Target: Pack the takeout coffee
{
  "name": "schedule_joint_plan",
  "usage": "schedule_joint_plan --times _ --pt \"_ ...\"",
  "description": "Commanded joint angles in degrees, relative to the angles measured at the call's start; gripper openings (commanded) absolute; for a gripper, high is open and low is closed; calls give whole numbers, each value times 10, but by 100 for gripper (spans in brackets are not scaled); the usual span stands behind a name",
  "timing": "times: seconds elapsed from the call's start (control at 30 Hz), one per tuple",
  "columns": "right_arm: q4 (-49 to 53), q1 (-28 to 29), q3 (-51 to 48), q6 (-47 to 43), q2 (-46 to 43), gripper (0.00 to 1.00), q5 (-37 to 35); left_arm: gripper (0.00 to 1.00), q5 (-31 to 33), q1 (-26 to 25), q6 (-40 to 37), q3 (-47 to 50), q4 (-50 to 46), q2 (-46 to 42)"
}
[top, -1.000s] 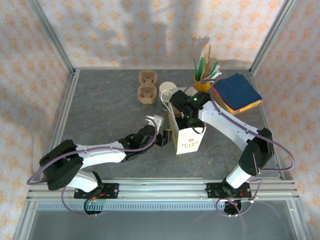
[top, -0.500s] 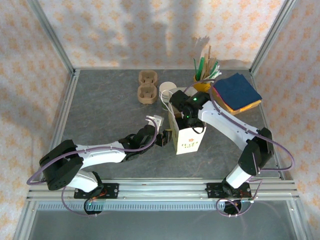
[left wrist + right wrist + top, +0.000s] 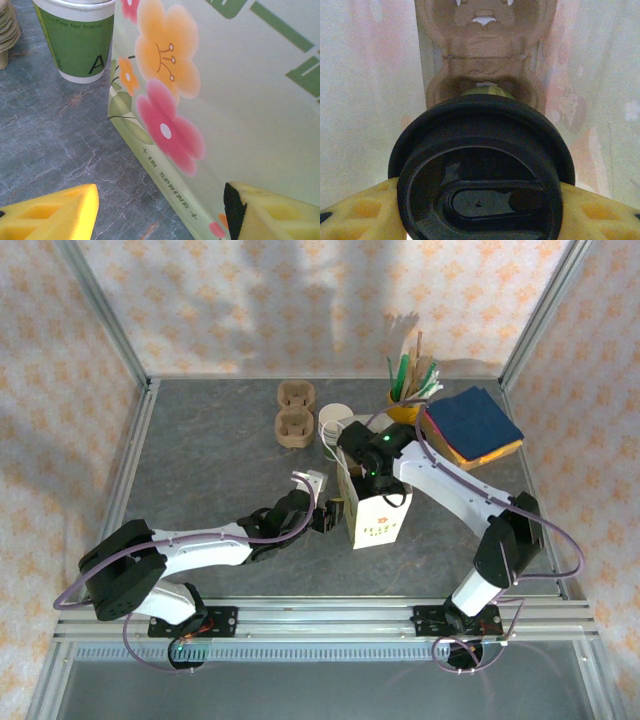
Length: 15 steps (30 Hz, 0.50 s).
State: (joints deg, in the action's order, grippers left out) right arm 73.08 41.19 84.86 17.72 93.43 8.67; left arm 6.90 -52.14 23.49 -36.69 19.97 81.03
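The takeout coffee [image 3: 480, 185] shows its black round lid from above in the right wrist view. My right gripper [image 3: 481, 209] is shut on it, a yellow finger [image 3: 360, 212] pressed against each side. It hangs inside the flowered paper bag [image 3: 375, 518], above a brown cup carrier [image 3: 482, 55] on the bag's floor. From above, the right wrist [image 3: 378, 455] reaches down into the bag's mouth. My left gripper [image 3: 161, 206] is open, astride the bag's lower corner [image 3: 175, 185]; the right finger [image 3: 270, 212] is against the bag's face and the left finger [image 3: 50, 215] stands off it.
A stack of white-and-green lidless cups [image 3: 334, 423] stands just behind the bag, close to its corner [image 3: 80, 40]. Brown carriers [image 3: 293, 412] are stacked at the back. A yellow pot of stirrers [image 3: 408, 398] and a pile of napkins [image 3: 472, 427] lie at the back right.
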Motion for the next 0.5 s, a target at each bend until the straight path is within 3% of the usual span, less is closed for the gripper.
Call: schedule_joint_plan --times 0.0,0.47 --pt "13 -4 10 -7 9 37 -3 69 19 -5 2 2 -2 -7" --pt "-15 -4 -18 -3 -1 37 4 69 25 -5 4 6 -6 -13"
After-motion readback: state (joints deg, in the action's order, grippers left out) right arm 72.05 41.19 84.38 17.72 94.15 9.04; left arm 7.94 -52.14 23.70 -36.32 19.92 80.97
